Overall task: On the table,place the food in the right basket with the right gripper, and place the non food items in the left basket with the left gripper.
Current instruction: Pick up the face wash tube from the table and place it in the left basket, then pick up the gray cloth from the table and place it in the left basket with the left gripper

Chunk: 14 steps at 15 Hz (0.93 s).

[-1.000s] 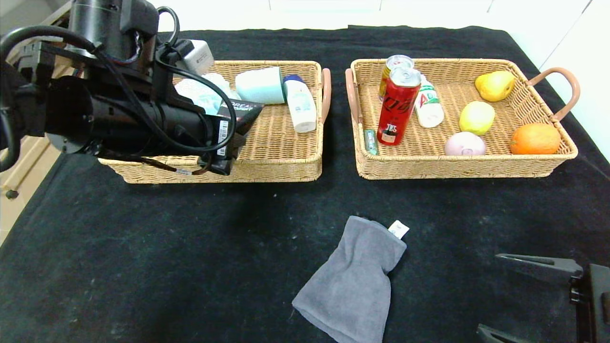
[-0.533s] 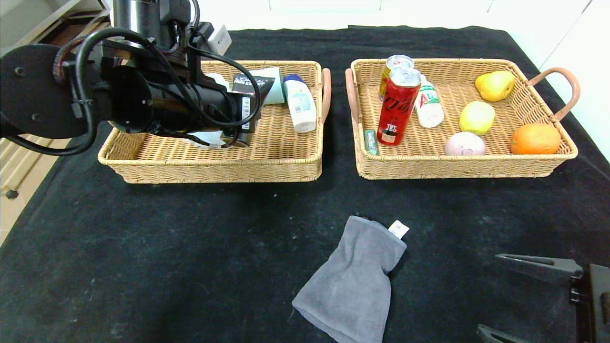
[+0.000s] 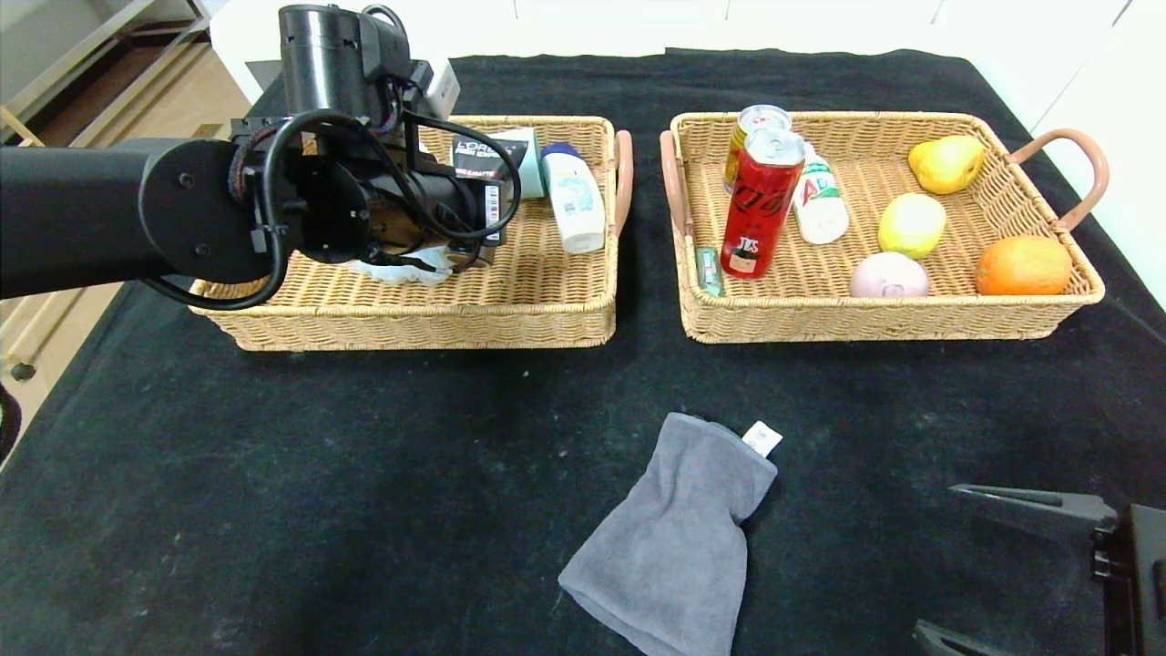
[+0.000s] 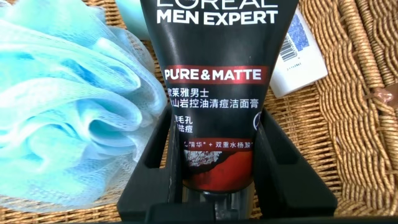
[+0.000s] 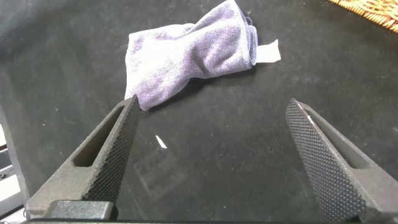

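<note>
A black face-wash tube (image 4: 211, 93) is clamped in the left gripper (image 4: 214, 162) over the left basket (image 3: 547, 301), ready for release among non-food. A grey towel (image 3: 669, 538) lies on the tabletop (image 3: 273, 510). The right gripper (image 5: 217, 155) is parked, jaws apart.

My left arm (image 3: 301, 200) covers much of the left basket (image 3: 410, 319), hiding most of the blue bath sponge (image 4: 68, 118). The black tube's (image 4: 211, 93) top is cropped in the left wrist view.
</note>
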Each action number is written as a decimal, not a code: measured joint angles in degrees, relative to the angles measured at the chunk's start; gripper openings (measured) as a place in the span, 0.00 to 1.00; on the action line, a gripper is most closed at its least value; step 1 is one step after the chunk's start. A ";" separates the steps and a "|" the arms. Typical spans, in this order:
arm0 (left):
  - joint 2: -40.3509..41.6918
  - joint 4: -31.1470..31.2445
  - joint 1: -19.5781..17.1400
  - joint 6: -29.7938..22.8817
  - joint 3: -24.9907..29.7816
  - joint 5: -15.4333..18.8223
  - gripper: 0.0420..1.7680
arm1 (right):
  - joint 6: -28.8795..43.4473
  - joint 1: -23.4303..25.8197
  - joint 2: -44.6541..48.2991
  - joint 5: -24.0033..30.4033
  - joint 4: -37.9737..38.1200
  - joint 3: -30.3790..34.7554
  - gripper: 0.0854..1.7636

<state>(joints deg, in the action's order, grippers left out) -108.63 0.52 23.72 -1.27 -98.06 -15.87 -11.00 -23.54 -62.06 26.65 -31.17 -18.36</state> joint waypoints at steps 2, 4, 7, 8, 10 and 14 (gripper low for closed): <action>-0.40 -0.11 0.06 -0.02 0.07 -0.06 0.41 | 0.00 0.00 0.00 -0.02 0.00 0.00 0.97; -0.51 0.07 0.09 0.04 0.11 -0.09 0.53 | 0.02 0.00 -0.04 0.00 -0.02 0.00 0.97; -0.38 0.38 0.15 0.00 0.54 -0.09 0.67 | 0.00 0.00 -0.04 -0.02 0.00 0.00 0.97; -0.33 0.40 0.20 -0.02 0.60 -0.09 0.71 | 0.02 0.00 -0.01 -0.02 0.02 0.00 0.97; -0.22 0.49 0.23 -0.05 0.71 -0.16 0.77 | 0.00 0.00 -0.04 0.00 0.00 0.00 0.97; 1.27 0.57 1.00 -0.02 2.83 -0.24 0.85 | 0.00 0.00 -0.01 -0.02 0.02 0.01 0.97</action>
<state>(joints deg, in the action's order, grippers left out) -107.36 1.10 24.72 -1.29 -95.23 -16.12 -11.00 -23.54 -62.07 26.62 -31.15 -18.35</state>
